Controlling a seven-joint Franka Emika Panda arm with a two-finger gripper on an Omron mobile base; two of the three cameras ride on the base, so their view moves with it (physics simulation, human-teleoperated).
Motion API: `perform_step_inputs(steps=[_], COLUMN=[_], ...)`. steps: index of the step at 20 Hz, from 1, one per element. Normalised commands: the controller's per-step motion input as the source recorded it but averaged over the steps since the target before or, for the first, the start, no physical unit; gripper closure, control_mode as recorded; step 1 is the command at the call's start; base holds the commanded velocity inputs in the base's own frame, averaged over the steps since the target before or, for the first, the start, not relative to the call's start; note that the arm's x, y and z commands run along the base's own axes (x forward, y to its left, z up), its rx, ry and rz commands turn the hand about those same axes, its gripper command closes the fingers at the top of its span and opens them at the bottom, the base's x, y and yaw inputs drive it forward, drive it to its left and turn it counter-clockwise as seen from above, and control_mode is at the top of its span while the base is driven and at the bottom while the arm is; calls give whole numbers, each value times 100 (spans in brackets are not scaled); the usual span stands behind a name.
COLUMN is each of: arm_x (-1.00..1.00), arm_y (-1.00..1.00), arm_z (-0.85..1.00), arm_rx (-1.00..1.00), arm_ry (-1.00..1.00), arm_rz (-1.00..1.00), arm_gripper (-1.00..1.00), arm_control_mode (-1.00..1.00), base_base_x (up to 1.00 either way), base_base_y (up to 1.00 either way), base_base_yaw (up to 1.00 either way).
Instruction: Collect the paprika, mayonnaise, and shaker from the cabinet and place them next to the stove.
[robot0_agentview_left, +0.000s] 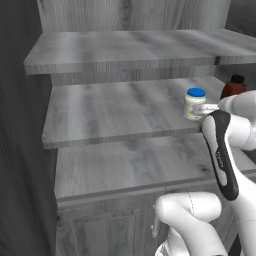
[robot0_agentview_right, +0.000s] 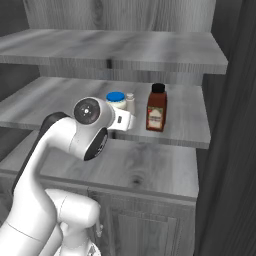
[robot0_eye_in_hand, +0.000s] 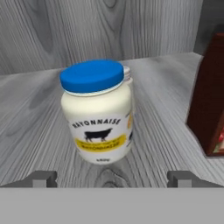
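And here we are, lined up on the mayonnaise (robot0_eye_in_hand: 97, 111), sitting dead centre in the hand view, blue lid up, label facing the camera. The gripper (robot0_eye_in_hand: 112, 178) is spread as wide as it goes, one fingertip at 7 o'clock and the other at 5 o'clock of the jar, and it has hold of nothing; the jar stands short of the jaws, not yet between them.

Where's everything? On the middle shelf of the cabinet (robot0_agentview_right: 210, 142). In the right base view the mayonnaise (robot0_agentview_right: 116, 99) peeks over the wrist, the shaker (robot0_agentview_right: 130, 103) is tucked just beside it at 3 o'clock, and the paprika (robot0_agentview_right: 156, 108) stands further along at 3 o'clock, apart from both. From the left base view the mayonnaise (robot0_agentview_left: 194, 103) is near the shelf's front edge with the paprika (robot0_agentview_left: 233, 86) behind at 2 o'clock.

The step in hand looks like the approach to grasp the jar. To do it well: push straight ahead, keeping the jar centred, until the fingers flank its widest part below the lid, then close. Watch the shaker (it hides right behind the jar in the hand view, only a sliver showing); going too deep could knock it over. Keep clear of the paprika at 3 o'clock too.
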Motion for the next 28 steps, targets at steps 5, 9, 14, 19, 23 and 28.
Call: perform_step_inputs(steps=[5, 9, 14, 19, 23, 28], arm_x=[16, 14, 4, 7, 11, 5], arm_y=[1, 0, 4, 2, 3, 0], arm_z=[6, 16, 10, 2, 0, 0], arm_rx=[0, 0, 0, 0, 0, 0], arm_ry=[0, 0, -2, -6, -9, -8], arm_rz=[-1, 0, 0, 0, 0, 0], arm_gripper=[-100, -100, -100, -100, -100, -100], arm_control_mode=[-100, -100, -100, -100, -100, -100], base_base_x=[0, 0, 0, 0, 0, 0], base_base_y=[0, 0, 0, 0, 0, 0], base_base_yaw=[0, 0, 0, 0, 0, 0])
